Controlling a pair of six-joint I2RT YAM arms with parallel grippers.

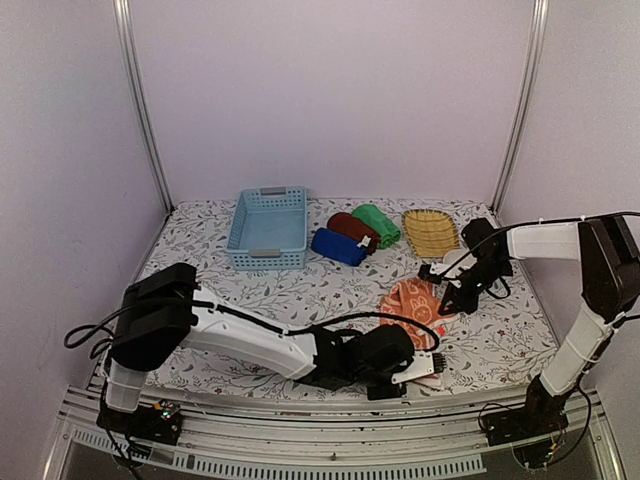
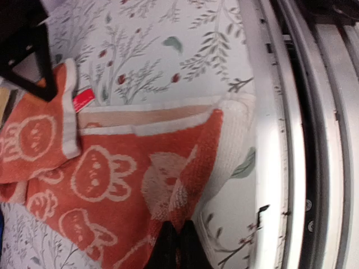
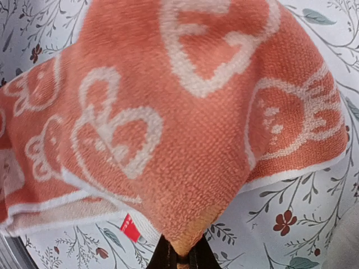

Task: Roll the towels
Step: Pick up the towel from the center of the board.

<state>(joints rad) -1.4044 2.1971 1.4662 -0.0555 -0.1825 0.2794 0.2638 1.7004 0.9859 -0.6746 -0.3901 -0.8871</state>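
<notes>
The orange towel [image 1: 412, 298] lies between the left fingers [image 1: 430, 363] and right fingers [image 1: 450, 301].

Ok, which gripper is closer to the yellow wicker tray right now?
Right. The right gripper pinches the orange towel at its right edge, just short of the wicker tray; the left gripper pinches its near edge, farther off.

Floral table [image 1: 300, 290] bears towels [image 1: 340, 246], basket [image 1: 240, 232], wicker tray [image 1: 431, 233].

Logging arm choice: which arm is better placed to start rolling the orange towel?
Left, probably: the left gripper pinches the orange towel at its near corner by the edge of the table, ready to roll away; the right gripper holds the right edge lifted.
</notes>
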